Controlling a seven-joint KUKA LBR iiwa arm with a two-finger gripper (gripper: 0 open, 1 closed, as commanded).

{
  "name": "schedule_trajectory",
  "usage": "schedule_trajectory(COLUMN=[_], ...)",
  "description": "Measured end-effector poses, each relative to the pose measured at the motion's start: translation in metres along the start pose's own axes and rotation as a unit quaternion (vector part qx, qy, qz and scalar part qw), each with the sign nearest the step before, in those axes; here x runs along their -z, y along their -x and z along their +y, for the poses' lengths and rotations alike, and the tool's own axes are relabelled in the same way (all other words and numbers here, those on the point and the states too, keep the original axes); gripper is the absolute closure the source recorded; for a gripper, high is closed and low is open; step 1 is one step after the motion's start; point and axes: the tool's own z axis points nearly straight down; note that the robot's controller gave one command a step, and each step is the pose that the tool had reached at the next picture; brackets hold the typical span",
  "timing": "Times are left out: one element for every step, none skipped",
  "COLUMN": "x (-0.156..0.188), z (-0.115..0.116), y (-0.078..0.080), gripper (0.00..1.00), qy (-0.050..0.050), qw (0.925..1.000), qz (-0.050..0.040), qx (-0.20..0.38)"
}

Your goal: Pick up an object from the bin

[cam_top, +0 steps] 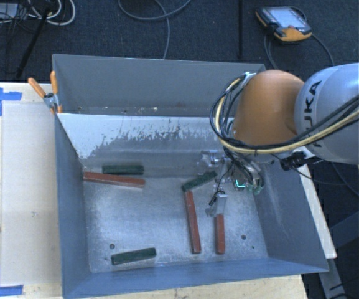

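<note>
My gripper hangs low in the right half of the bin, under the orange wrist cover. A short dark green bar lies tilted just to its left, close to or touching it. A short red-brown bar lies directly below the gripper, pointing toward the front wall. A longer red-brown bar lies beside that one on the left, its upper end near the green bar. Nothing shows held in the gripper.
At the back left of the bin floor a dark green bar and a long red-brown bar lie side by side. Another dark green bar lies near the front wall. The arm and its cables cover the bin's right side.
</note>
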Motion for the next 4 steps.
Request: schedule_trajectory(x=[0.004,-0.038,-0.081,-0.095], z=[0.0,-0.01,-0.018,-0.026], y=[0.002,0.017,0.024,0.048], gripper=[0.0,0.0,0.0,0.0], qy=[0.0,0.0,0.0,-0.001], qw=[1.0,0.9998,0.9943,0.99], qz=[-0.0038,-0.0084,-0.003,-0.0049], qx=[0.0,0.016,0.106,0.141])
